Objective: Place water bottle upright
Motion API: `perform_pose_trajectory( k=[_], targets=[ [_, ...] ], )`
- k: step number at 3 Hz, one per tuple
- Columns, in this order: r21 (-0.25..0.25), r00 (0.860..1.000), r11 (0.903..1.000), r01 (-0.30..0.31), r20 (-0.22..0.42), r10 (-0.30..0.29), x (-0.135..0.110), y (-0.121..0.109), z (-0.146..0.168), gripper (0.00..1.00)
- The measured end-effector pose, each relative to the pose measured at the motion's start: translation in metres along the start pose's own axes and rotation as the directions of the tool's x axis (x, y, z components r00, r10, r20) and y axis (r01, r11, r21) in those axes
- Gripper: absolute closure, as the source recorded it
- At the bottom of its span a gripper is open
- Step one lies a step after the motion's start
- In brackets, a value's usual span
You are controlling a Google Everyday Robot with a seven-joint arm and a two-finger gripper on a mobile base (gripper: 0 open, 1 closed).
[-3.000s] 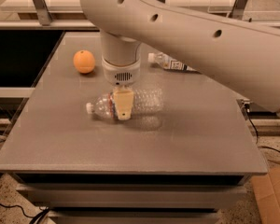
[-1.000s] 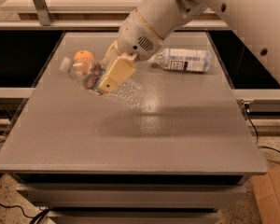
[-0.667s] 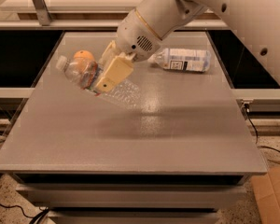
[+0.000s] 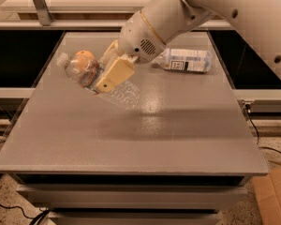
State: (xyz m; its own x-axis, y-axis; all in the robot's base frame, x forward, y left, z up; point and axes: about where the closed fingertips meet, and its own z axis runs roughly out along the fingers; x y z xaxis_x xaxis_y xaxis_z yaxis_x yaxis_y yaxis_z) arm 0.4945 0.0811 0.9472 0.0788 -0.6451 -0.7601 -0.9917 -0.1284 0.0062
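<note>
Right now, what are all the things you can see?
water bottle: one, clear with a white cap, tilted over the table's back left, cap pointing up-left, held in the gripper
orange: one, orange, back left, partly hidden behind the water bottle
other bottle: one, clear with a white-and-blue label, lying on its side at the back right
table: one, grey, fills the middle
box: one, brown cardboard, on the floor at lower right
arm: one, white, reaching in from the upper right
gripper: one, tan fingers, shut on the water bottle, above the table's back left
</note>
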Motion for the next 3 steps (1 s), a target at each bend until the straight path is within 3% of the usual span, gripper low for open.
perform_pose_trajectory(
  k=[1, 2, 3],
  targets=[
    [0.095, 0.993, 0.9953, 0.020, 0.112, -0.031, -0.007, 0.001, -0.006, 1.00],
    [0.179, 0.971, 0.9831, 0.037, 0.225, -0.078, -0.016, 0.000, -0.012, 1.00],
    [0.237, 0.927, 0.9704, 0.047, 0.352, -0.131, -0.023, -0.003, -0.013, 1.00]
  ],
)
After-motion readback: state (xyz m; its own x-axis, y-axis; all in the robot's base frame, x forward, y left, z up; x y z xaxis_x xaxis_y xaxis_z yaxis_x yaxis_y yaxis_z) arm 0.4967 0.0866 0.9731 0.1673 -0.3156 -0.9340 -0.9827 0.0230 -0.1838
